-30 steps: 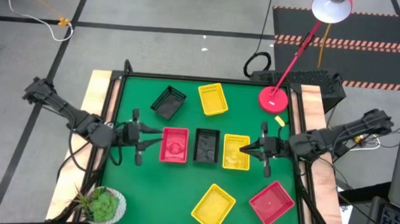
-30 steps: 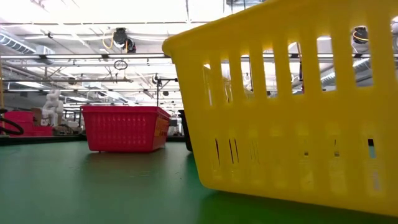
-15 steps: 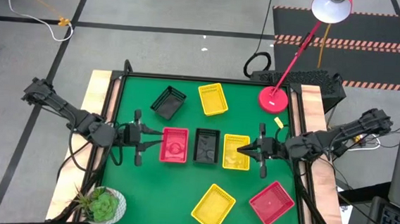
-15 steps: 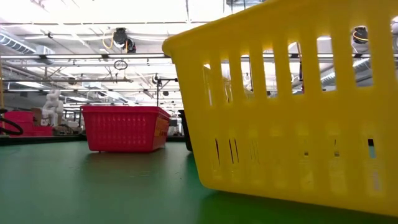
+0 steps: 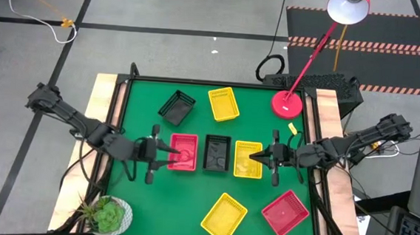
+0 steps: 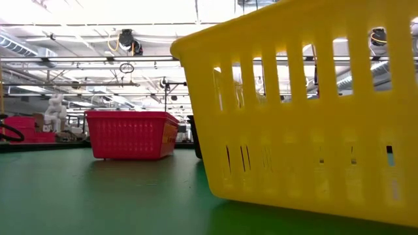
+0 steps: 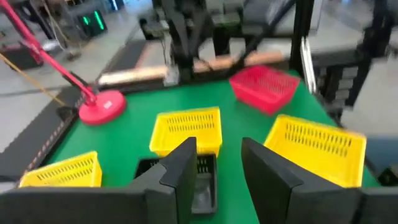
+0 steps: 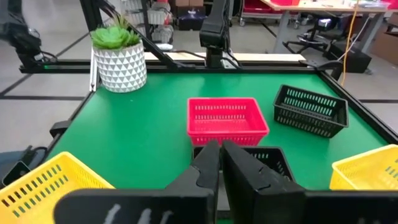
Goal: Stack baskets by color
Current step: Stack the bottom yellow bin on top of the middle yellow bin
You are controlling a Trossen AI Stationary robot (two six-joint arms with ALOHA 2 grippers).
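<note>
Three baskets sit in a row at the desk's [image 5: 130,193] middle: a red basket [image 5: 183,152], a black basket [image 5: 217,153] and a yellow basket [image 5: 248,159]. The left claw [image 5: 169,152] hovers at the red basket's left rim, fingers [image 7: 183,168] parted and grasping nothing. The right claw [image 5: 255,158] sits clenched over the yellow basket's right side. Other baskets lie scattered toward the desk's edges
</note>
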